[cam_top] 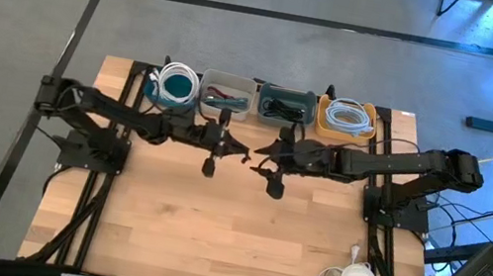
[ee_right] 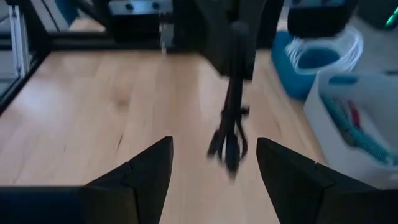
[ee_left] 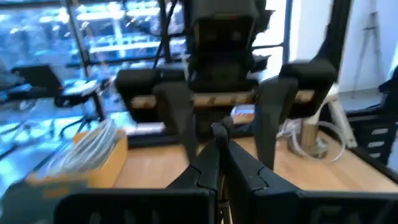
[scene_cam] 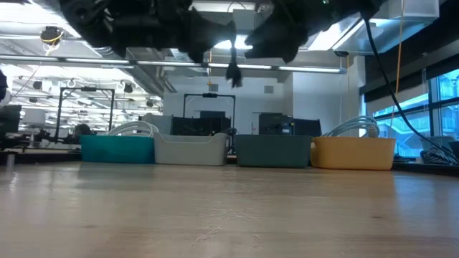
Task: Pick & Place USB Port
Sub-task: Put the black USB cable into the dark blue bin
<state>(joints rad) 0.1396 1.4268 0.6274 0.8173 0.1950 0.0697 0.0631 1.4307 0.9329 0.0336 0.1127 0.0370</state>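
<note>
While the left gripper (cam_top: 242,150) was clamped on a dangling black cable (ee_right: 230,134), the right gripper (cam_top: 259,150) faced it, fingers apart.

Teal, white, grey, yellow bins (scene_cam: 233,150)

Dark cable (ee_right: 230,140) hanging from the left gripper (ee_right: 231,59): blurred, connector type indiscernible. Low view: both arms cut off by the upper edge. Bin (cam_top: 284,105) contents identifiable as cables.

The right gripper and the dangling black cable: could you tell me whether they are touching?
Apart. In the right wrist view the right gripper stands open, and the black cable hangs from the left gripper, with wood showing between it and either finger.
</note>
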